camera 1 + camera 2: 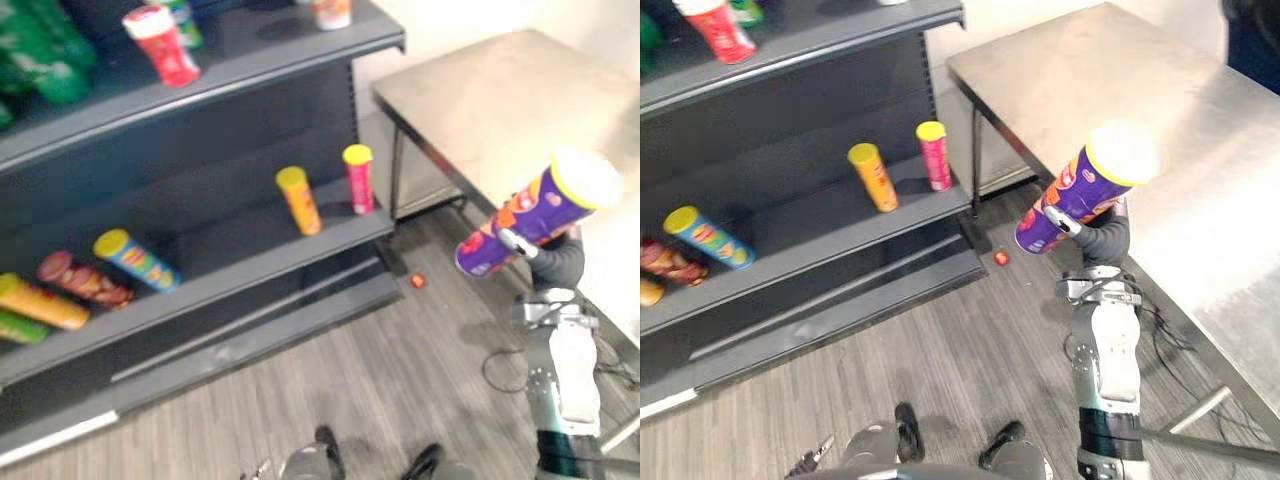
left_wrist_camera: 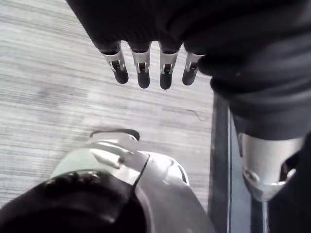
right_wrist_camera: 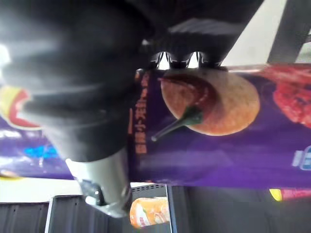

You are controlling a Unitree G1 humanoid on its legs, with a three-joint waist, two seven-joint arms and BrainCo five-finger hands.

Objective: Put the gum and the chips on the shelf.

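The right hand (image 1: 1098,240) is curled round a purple chips can (image 1: 1080,190), holding it tilted in the air, yellow lid up, between the dark shelf (image 1: 820,228) and the steel table (image 1: 1200,150). An orange can (image 1: 872,176) and a pink can (image 1: 933,155) stand on the shelf. The left hand (image 2: 141,68) hangs over the floor (image 2: 48,73), fingers straight, empty

1. Bright, even light falls from overhead; the steel table (image 1: 1210,130) at 2 o'clock in the right eye view shines pale with soft glare.
2. The yellow lid (image 1: 587,178) of the purple chips can (image 1: 505,232), at 3 o'clock in the left eye view, is washed almost white.
3. The dark shelf (image 1: 200,150) lies in shadow in its recesses at 9 o'clock.
4. In the left wrist view the floor (image 2: 48,73) at 9 o'clock is bright; the left hand (image 2: 146,43) at 12 o'clock is near black.
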